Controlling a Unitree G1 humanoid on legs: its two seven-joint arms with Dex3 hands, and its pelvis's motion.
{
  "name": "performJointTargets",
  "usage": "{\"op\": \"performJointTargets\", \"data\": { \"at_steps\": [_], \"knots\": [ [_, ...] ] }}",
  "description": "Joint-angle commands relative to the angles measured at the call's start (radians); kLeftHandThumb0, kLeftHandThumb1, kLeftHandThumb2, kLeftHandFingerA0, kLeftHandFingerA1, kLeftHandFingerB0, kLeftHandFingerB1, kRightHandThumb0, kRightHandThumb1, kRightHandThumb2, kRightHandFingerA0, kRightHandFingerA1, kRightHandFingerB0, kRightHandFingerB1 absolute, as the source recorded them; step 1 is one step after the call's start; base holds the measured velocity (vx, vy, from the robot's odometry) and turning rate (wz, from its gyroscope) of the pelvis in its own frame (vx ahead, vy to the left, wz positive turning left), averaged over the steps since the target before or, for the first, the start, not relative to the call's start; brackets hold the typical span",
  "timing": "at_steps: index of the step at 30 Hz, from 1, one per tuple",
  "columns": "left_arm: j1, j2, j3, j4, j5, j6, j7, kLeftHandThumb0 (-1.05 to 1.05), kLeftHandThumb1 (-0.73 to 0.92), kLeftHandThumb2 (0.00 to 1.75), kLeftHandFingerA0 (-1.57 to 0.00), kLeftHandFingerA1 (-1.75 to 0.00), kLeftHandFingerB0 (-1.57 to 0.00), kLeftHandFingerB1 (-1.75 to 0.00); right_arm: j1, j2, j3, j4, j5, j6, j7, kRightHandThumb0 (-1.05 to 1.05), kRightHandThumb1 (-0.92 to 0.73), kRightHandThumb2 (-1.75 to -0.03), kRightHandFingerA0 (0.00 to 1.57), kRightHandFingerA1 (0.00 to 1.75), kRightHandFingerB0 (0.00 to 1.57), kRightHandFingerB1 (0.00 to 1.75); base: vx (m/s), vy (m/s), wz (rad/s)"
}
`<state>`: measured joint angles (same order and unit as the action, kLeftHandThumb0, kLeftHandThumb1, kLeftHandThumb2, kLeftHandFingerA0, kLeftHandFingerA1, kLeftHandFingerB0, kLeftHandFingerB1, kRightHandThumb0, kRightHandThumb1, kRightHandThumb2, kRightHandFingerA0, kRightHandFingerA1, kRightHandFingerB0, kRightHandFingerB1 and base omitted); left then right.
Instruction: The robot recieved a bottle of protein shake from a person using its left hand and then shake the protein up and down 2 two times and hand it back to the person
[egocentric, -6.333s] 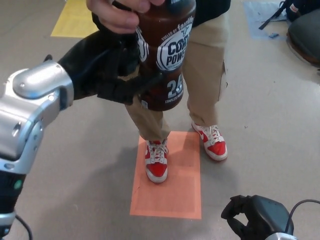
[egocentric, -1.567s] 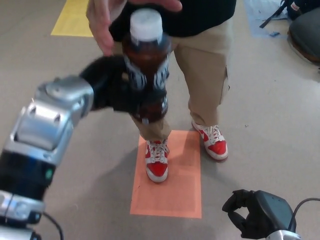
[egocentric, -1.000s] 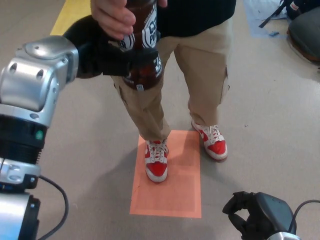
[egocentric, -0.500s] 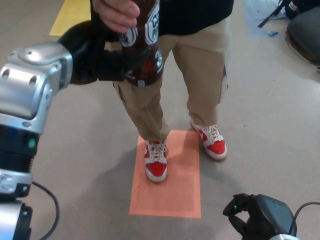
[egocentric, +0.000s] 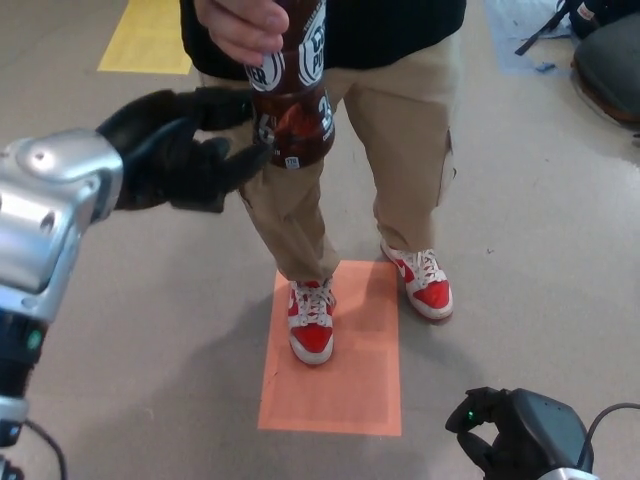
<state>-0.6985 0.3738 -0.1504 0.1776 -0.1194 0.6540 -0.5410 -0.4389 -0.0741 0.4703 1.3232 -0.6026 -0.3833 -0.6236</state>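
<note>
The protein shake bottle (egocentric: 296, 112), dark brown with a white label, hangs upright at the top centre. A person's hand (egocentric: 243, 26) grips its upper part. My left hand (egocentric: 178, 152) is just left of the bottle's lower half, open with fingers spread; one fingertip points at the bottle's side and I cannot tell whether it touches. The bottle's cap is cut off by the top edge. My right hand (egocentric: 512, 434) hangs low at the bottom right, fingers curled, holding nothing.
The person stands close in front, in tan trousers (egocentric: 400, 150) and red-and-white shoes (egocentric: 311, 322), one foot on an orange floor mat (egocentric: 345, 385). A yellow mat (egocentric: 148, 38) lies at the top left. A dark chair or bag (egocentric: 610, 62) sits at the top right.
My left hand has let go of the bottle and drawn down and left, fingers spreading. The person's hand now holds the bottle alone. The right hand has not moved.
</note>
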Motion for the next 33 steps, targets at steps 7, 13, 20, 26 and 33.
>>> {"op": "performJointTargets", "data": {
  "at_steps": [7, 13, 20, 26, 33],
  "knots": [
    [0.406, -0.005, 0.056, -0.074, 0.122, -0.382, 0.198, -0.84, 0.58, 0.94, -0.06, -0.39, -0.03, -0.3, -0.011, -0.007, -0.007, 0.003, 0.002, -0.006, 0.008, -0.44, -0.63, -0.81, 0.93, 0.69, 0.91, 0.6, 0.0, 0.0, 0.0],
    [0.478, -0.014, 0.028, 0.062, 0.217, -0.558, 0.339, -0.59, 0.48, 0.72, -0.23, -0.41, -0.13, -0.35, -0.04, -0.013, -0.018, 0.002, 0.008, 0.003, 0.011, -0.42, -0.62, -0.84, 0.97, 0.78, 0.91, 0.62, 0.0, 0.0, 0.0],
    [0.503, -0.023, -0.058, 0.351, 0.343, -0.763, 0.548, -0.42, 0.44, 0.63, -0.35, -0.43, -0.14, -0.34, -0.061, -0.021, -0.032, 0.002, 0.017, 0.01, 0.015, -0.42, -0.64, -0.84, 0.95, 0.67, 0.92, 0.6, 0.0, 0.0, 0.0],
    [0.442, -0.01, -0.151, 0.585, 0.424, -0.854, 0.661, -0.45, 0.45, 0.65, -0.36, -0.43, -0.12, -0.33, -0.09, -0.029, -0.041, 0.002, 0.02, 0.016, 0.022, -0.41, -0.63, -0.84, 0.95, 0.69, 0.92, 0.6, 0.0, 0.0, 0.0],
    [0.372, -0.011, -0.208, 0.754, 0.46, -0.927, 0.757, -0.53, 0.48, 0.7, -0.38, -0.45, -0.09, -0.34, -0.108, -0.033, -0.045, 0.003, 0.018, 0.019, 0.021, -0.43, -0.62, -0.84, 0.97, 0.71, 0.94, 0.59, 0.0, 0.0, 0.0]
  ]
}}
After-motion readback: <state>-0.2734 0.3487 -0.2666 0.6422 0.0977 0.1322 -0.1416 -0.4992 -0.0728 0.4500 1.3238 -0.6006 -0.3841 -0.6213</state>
